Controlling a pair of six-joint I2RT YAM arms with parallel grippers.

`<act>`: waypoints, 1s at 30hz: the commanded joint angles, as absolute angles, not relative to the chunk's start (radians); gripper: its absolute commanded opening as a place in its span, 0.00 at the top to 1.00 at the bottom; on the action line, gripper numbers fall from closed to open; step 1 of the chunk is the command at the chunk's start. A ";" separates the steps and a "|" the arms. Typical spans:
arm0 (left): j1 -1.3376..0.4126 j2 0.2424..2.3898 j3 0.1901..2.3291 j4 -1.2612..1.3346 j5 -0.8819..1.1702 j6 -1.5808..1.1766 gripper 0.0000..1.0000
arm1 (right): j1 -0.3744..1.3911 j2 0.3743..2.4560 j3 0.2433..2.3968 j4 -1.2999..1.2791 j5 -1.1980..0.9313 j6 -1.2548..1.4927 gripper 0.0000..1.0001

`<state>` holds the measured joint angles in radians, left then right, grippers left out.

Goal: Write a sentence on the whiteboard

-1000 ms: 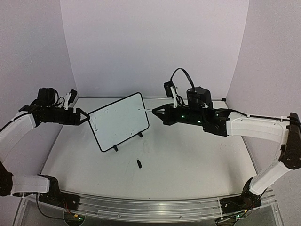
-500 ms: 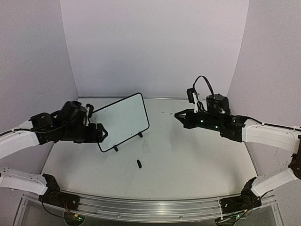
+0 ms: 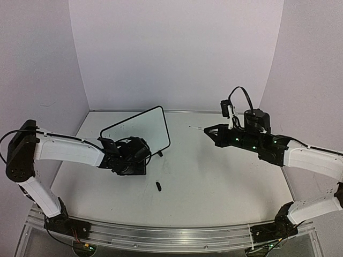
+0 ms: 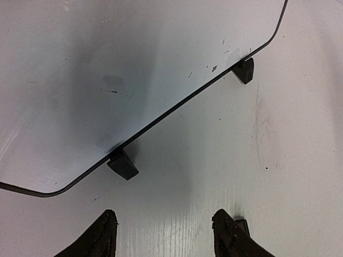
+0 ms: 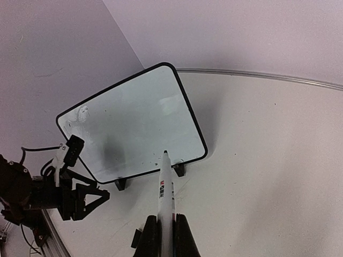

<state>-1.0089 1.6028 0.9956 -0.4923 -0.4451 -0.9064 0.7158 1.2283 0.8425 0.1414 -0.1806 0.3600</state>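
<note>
The whiteboard [image 3: 138, 128] stands tilted on its two black feet at the back left of the table. No sentence shows on it; its face bears only faint smudges and specks in the right wrist view [image 5: 134, 126]. My left gripper [image 3: 140, 169] is open and empty, low over the table just in front of the board's lower edge [image 4: 161, 115]. Its fingers [image 4: 102, 238] are spread wide. My right gripper [image 3: 213, 131] is shut on a white marker [image 5: 166, 187]. The marker's uncapped tip points at the board from the right, clearly apart from it.
A small black cap [image 3: 158, 186] lies on the table in front of the board, and it shows beside my left gripper's right finger [image 4: 242, 225]. Purple walls close in the back and both sides. A metal rail runs along the near edge [image 3: 161, 235].
My left gripper has swung from the board's left edge down to the table in front of the board. My right gripper has drawn the marker back to the right, away from the board.
</note>
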 commanded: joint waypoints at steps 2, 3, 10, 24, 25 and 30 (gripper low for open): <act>-0.978 1.685 1.038 -0.399 -0.479 -0.974 0.42 | 0.715 1.189 0.827 0.180 -0.173 0.374 1.00; -0.974 1.695 1.034 -0.389 -0.481 -0.976 0.43 | 0.715 1.188 0.825 0.182 -0.174 0.376 1.00; -0.930 1.762 1.002 -0.308 -0.467 -0.986 0.52 | 0.715 1.198 0.822 0.193 -0.188 0.385 1.00; -0.905 1.765 0.967 -0.341 -0.513 -1.001 0.59 | 0.715 1.204 0.824 0.199 -0.203 0.409 1.00; -0.905 1.757 0.960 -0.349 -0.517 -1.005 0.59 | 0.715 1.205 0.824 0.200 -0.205 0.411 1.00; -0.915 1.717 0.925 -0.369 -0.529 -1.022 0.59 | 0.715 1.213 0.824 0.202 -0.210 0.416 1.00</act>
<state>-0.9140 1.7647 0.9627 -0.2961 -0.4738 -0.9962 0.7158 1.2114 0.8223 0.1685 -0.2001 0.4033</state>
